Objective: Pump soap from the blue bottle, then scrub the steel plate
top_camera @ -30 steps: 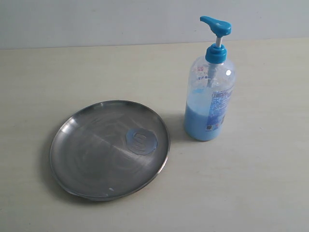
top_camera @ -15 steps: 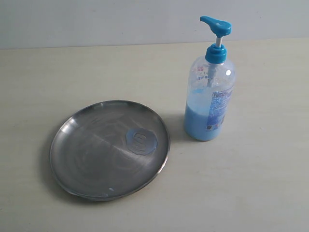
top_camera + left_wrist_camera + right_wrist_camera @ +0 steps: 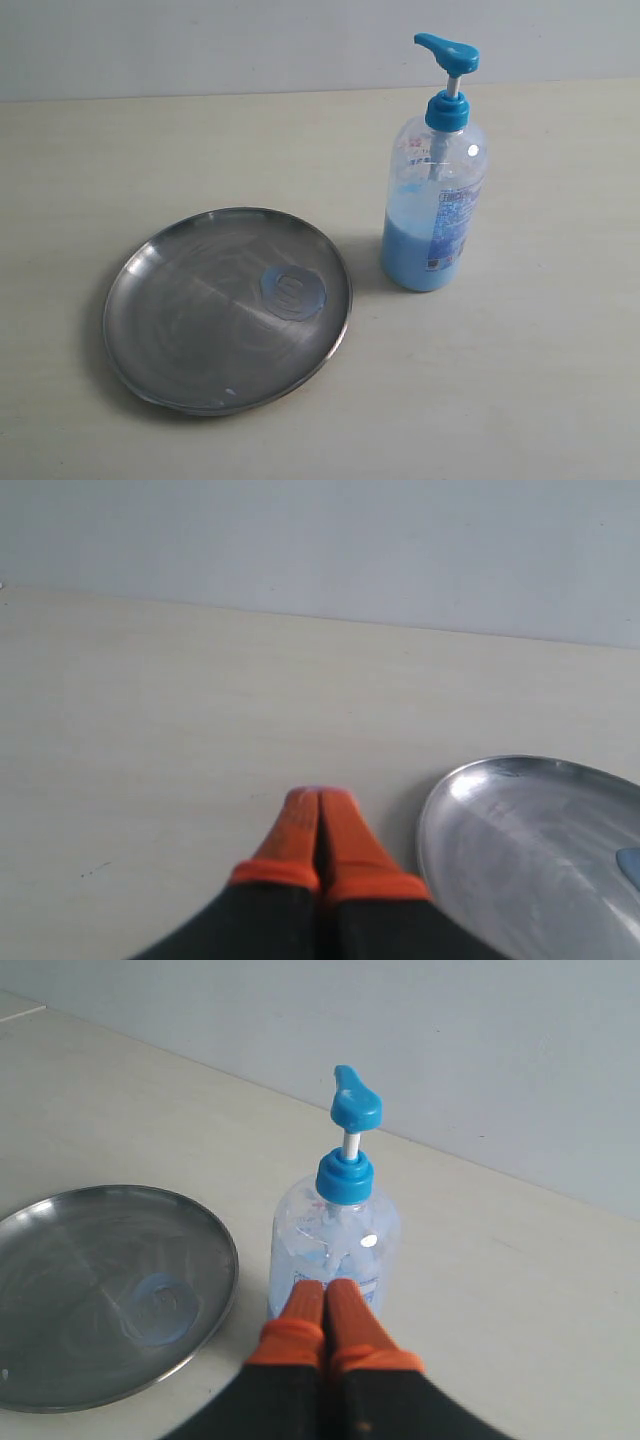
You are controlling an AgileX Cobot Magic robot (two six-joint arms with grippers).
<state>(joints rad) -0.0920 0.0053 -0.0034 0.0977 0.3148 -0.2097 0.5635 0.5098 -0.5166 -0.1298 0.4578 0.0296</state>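
The steel plate (image 3: 227,308) lies flat on the table, left of centre, with a bluish blob of soap (image 3: 292,291) on its right half. The blue bottle (image 3: 434,195) stands upright just right of the plate, pump head raised, light blue liquid in its lower half. No gripper shows in the exterior view. In the left wrist view my left gripper (image 3: 318,798) is shut and empty over bare table beside the plate (image 3: 530,860). In the right wrist view my right gripper (image 3: 326,1290) is shut and empty, in front of the bottle (image 3: 335,1245), with the plate (image 3: 105,1290) and soap (image 3: 158,1310) alongside.
The pale table (image 3: 520,380) runs back to a light grey wall (image 3: 250,40). Nothing else stands on it in any view.
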